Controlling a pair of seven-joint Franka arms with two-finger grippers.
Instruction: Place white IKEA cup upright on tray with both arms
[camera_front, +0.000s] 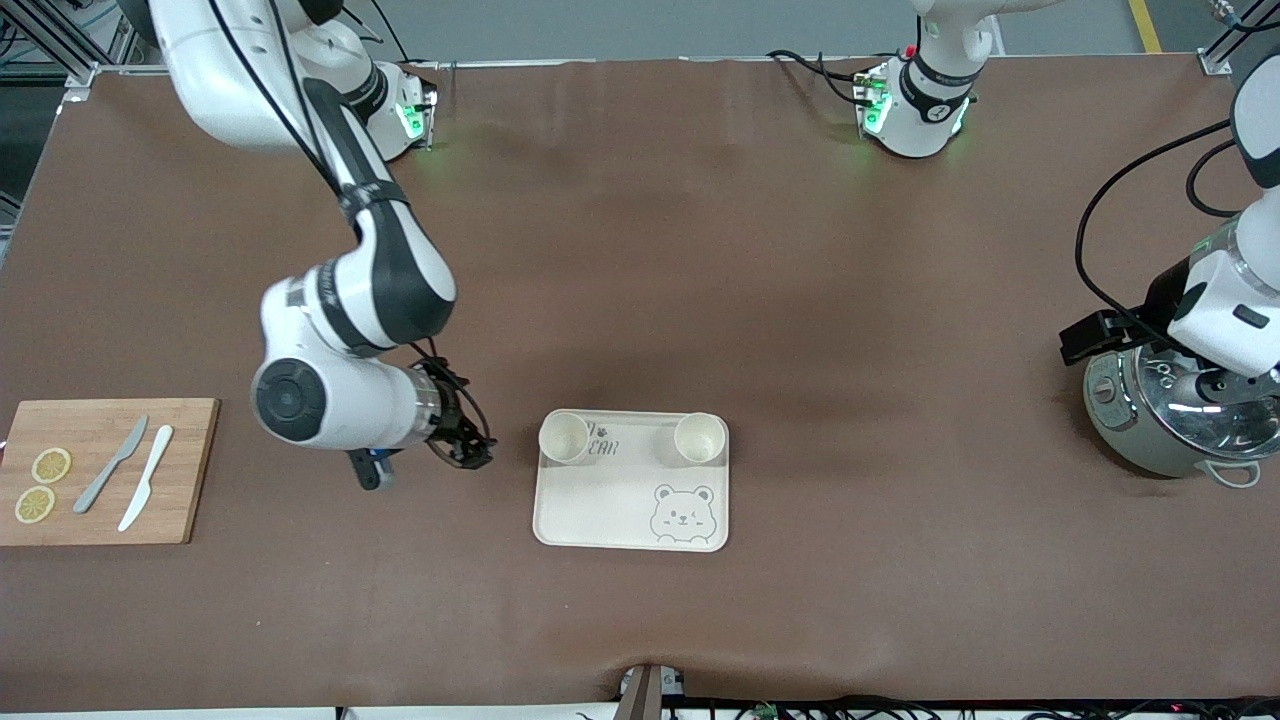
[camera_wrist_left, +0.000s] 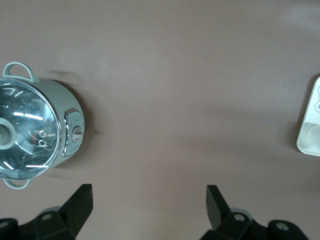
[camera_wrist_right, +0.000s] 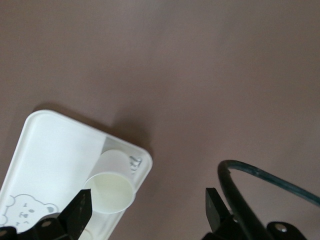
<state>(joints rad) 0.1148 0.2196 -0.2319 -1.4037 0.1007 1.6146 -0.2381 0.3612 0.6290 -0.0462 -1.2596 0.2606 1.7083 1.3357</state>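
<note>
right pincer open beside tray | left pincer open, by pot | two cups upright

A matt brown table covering is seen across the frame. At centre, a smooth, matt cream tray carries two matt white cups. At lower left, a wooden board lies. At right, a glossy metal pot is shown, glass-lidded.

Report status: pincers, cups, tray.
Right pincer open, empty, beside the tray. Left pincer open, empty, by the pot. Two cups upright on tray. Nothing in the way.
</note>
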